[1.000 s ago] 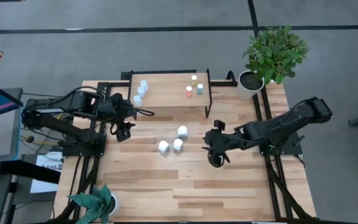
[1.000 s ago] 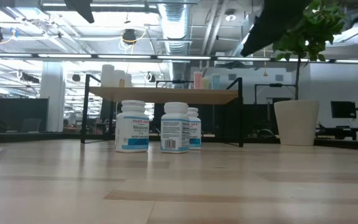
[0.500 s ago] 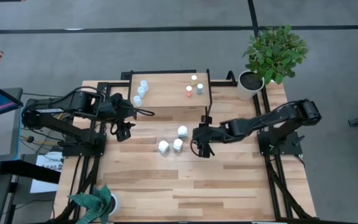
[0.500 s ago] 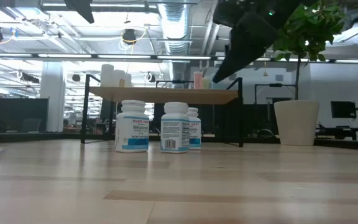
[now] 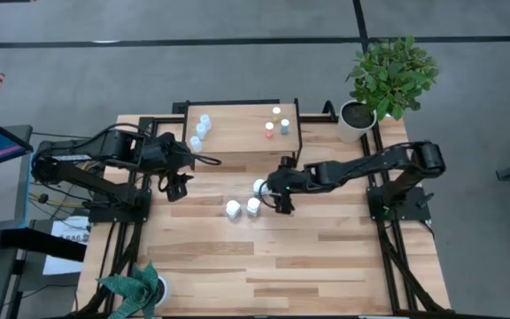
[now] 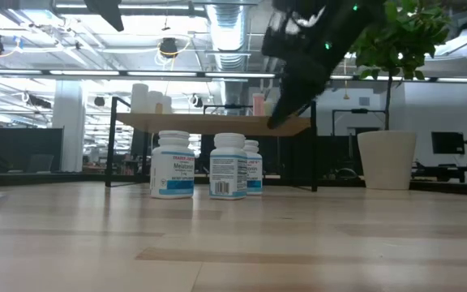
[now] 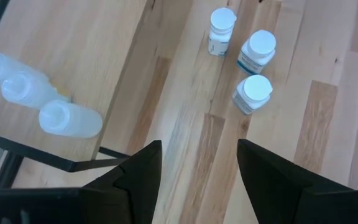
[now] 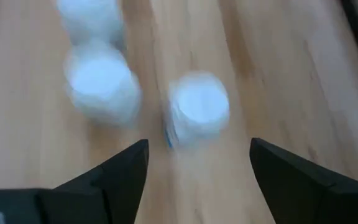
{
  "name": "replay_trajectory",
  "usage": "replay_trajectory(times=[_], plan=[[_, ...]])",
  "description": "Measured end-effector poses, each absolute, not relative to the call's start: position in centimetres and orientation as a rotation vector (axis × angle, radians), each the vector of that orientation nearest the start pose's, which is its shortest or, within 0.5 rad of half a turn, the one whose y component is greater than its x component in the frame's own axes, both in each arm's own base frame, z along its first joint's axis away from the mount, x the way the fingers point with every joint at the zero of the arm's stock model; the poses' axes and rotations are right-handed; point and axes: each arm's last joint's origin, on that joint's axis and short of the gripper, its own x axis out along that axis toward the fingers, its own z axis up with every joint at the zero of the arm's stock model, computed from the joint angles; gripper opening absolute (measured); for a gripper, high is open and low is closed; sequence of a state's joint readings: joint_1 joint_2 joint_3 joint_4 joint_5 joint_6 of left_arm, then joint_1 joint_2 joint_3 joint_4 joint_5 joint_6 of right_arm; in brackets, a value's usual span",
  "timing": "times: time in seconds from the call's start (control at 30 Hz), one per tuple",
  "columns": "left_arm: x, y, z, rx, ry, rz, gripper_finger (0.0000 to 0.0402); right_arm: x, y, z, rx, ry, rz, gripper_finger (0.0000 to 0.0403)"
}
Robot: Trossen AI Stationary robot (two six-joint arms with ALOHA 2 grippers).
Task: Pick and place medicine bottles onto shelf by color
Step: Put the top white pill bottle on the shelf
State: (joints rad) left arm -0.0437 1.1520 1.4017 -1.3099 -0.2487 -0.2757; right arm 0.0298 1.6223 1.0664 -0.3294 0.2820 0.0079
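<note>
tabletop (image 5: 264, 257): three white blue-labelled medicine bottles (image 6: 173, 165), label text unreadable

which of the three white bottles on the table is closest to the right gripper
The white bottle nearest the shelf. It stands alone, directly beside the open right gripper, while the other two bottles sit side by side farther from the shelf.
</note>
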Motion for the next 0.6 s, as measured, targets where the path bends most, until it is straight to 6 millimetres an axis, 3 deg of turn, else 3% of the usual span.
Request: replay_trajectory(times=[0.6], plan=[[20.4, -0.1, 36.6, -0.062, 1.098, 0.343, 0.0197, 38.2, -1.7, 18.6, -0.195, 1.004, -0.216, 0.0307]])
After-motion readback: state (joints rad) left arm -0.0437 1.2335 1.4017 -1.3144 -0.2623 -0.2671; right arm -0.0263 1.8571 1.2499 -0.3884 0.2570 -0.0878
